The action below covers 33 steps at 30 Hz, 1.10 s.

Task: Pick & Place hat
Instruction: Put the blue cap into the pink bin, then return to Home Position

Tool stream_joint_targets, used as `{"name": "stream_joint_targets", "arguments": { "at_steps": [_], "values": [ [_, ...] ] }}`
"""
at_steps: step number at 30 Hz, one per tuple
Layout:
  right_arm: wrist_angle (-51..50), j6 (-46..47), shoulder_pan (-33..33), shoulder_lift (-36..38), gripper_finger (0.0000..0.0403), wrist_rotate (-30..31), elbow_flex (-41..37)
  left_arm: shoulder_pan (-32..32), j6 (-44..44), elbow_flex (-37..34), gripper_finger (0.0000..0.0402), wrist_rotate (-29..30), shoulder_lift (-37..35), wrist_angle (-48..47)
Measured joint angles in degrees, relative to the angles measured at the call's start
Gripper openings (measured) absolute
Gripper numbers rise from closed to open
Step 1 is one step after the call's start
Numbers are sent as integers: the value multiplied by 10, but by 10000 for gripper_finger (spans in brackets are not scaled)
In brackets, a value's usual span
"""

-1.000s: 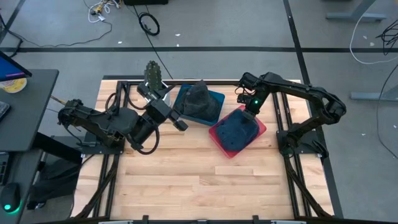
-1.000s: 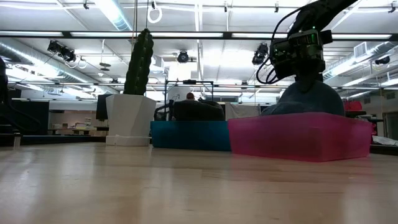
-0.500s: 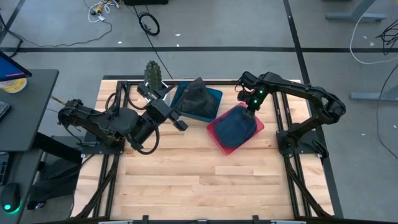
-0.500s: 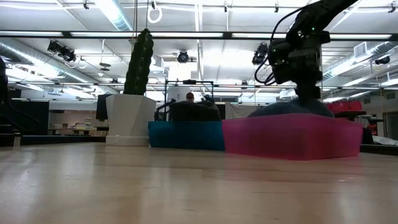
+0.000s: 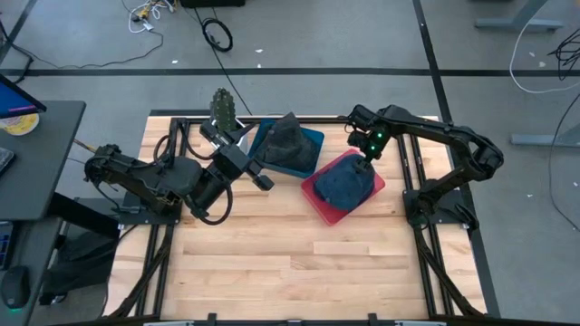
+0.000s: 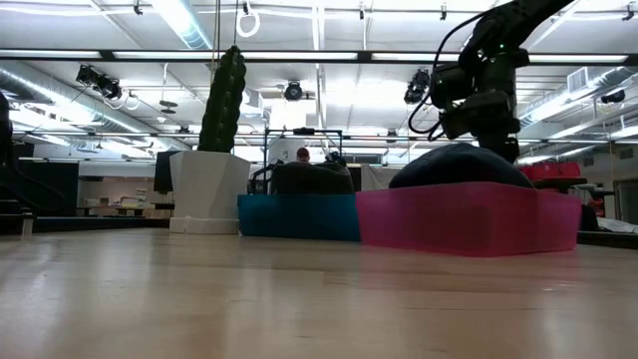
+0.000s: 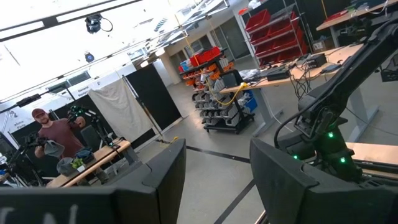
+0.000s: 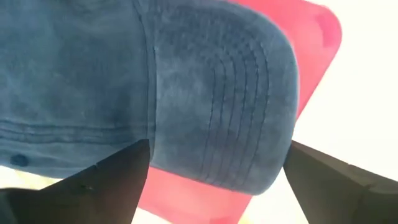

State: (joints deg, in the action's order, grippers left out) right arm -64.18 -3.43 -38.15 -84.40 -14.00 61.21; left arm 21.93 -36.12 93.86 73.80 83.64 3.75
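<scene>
A dark blue hat [image 5: 344,184] [image 8: 186,81] lies in the red bin [image 5: 317,201], its crown domed above the bin's rim in the low view [image 6: 459,165]. My right gripper [image 5: 365,156] [image 8: 214,177] stands open just above the hat's far side, one finger on either side and holding nothing. A dark grey hat [image 5: 288,143] sits in the blue bin [image 5: 313,143] beside it. My left gripper [image 5: 265,179] [image 7: 217,180] waits open left of the bins, with nothing between its fingers.
A cactus in a white pot [image 5: 222,110] [image 6: 207,189] stands at the table's far edge, left of the blue bin [image 6: 299,214]. The two bins stand close together at the far middle. Bare wood lies across the near half of the table. A person shows in the room beyond.
My right gripper has opened and let go of the blue hat. The crown, drawn up to a peak a second ago, has sunk into the red bin and now rests as a low dome. The red bin has slid a little toward the table's left.
</scene>
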Motion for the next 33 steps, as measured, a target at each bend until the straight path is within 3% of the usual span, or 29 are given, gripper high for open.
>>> {"name": "stream_joint_targets", "arguments": {
  "at_steps": [9,15,23,28,33],
  "values": [
    [-20,36,0,33,347,55,0,0,0,0,181,0,0,0],
    [-20,44,0,71,320,-58,0,0,0,0,181,0,0,0],
    [-30,24,0,81,275,-79,0,0,25,0,181,-6,0,-13],
    [-68,24,0,88,196,-78,0,0,51,0,181,-7,0,-31],
    [-103,24,2,142,57,-76,0,0,66,0,181,-6,0,-34]
  ]
}}
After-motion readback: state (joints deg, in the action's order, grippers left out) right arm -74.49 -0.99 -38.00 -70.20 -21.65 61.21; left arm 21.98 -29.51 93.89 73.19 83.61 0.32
